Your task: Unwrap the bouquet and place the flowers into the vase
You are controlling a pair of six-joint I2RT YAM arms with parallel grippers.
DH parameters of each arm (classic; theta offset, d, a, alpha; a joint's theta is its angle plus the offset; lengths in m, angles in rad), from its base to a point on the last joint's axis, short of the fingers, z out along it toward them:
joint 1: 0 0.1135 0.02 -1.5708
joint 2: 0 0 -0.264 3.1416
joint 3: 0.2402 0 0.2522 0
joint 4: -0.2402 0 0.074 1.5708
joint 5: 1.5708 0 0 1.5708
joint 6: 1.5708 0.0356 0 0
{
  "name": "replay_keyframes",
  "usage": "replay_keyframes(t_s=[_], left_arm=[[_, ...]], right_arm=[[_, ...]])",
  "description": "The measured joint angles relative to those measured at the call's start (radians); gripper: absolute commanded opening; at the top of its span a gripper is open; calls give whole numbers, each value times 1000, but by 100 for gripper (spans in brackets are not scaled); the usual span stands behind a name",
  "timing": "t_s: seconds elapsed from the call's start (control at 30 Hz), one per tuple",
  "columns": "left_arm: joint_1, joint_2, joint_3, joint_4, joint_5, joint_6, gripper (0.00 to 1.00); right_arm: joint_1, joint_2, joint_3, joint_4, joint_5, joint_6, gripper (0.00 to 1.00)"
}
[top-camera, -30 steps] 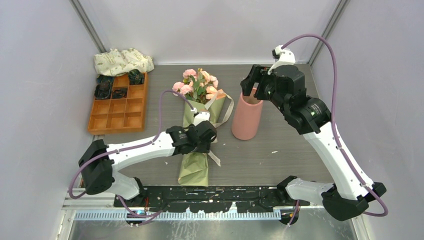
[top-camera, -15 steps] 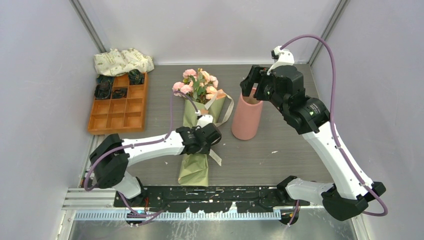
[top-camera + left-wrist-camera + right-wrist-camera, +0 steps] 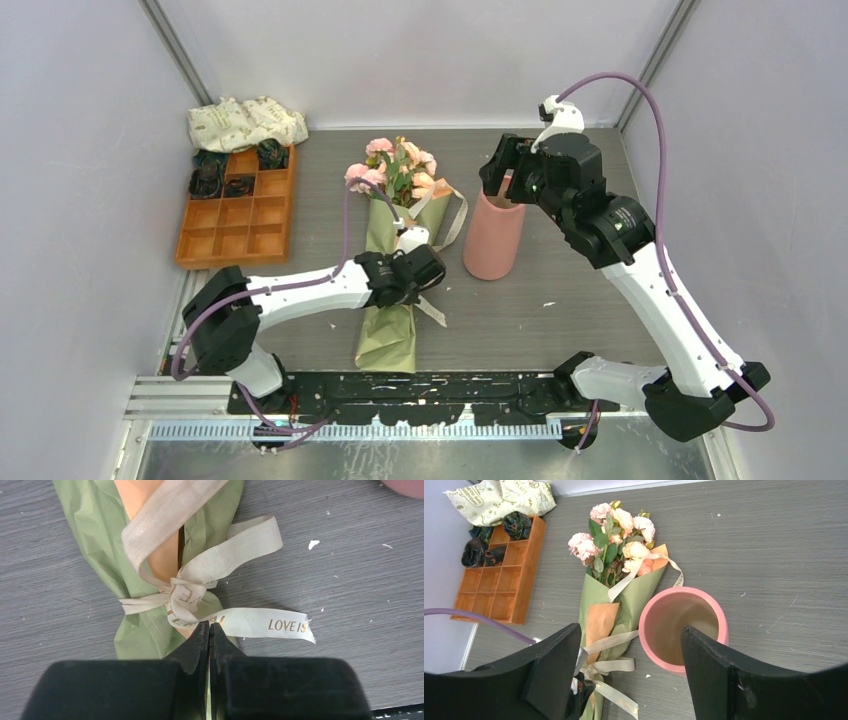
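The bouquet lies on the grey table, its olive-green and orange paper cone pointing toward me. The flowers, pink and peach roses, stick out at its far end. A cream ribbon is tied in a bow around the cone. My left gripper is shut, its tips pinched on the printed ribbon tail just beside the knot. The salmon-pink vase stands upright to the right of the bouquet, and its inside looks empty in the right wrist view. Above its rim, my right gripper hangs open, holding nothing.
An orange compartment tray sits at the back left with dark items in its far cells. A white leaf-print cloth bundle lies behind it. Grey enclosure walls close in the table on three sides.
My left arm slid a little to the right over the bouquet's tie, and its jaws went from open to shut on the ribbon. The right arm barely shifted.
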Motion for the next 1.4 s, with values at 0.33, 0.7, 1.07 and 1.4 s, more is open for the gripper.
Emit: replay_keyframes(t_s=[0.33,0.7,1.07,1.4], left_arm=[[9,-41,9,-24,-25,-11,30],[9,-42,2,-25,-23,-27,53],[9,16,2,-13,-16,-26,43],[9,53,19,-6,-4,-21,1]], right_arm=[[0,0,-20,15,-16,2,79],[0,-1,-28,20,-17,11,79],[0,-1,-50,20,-20,16,79],[0,-1,-51,21,-21,18,79]])
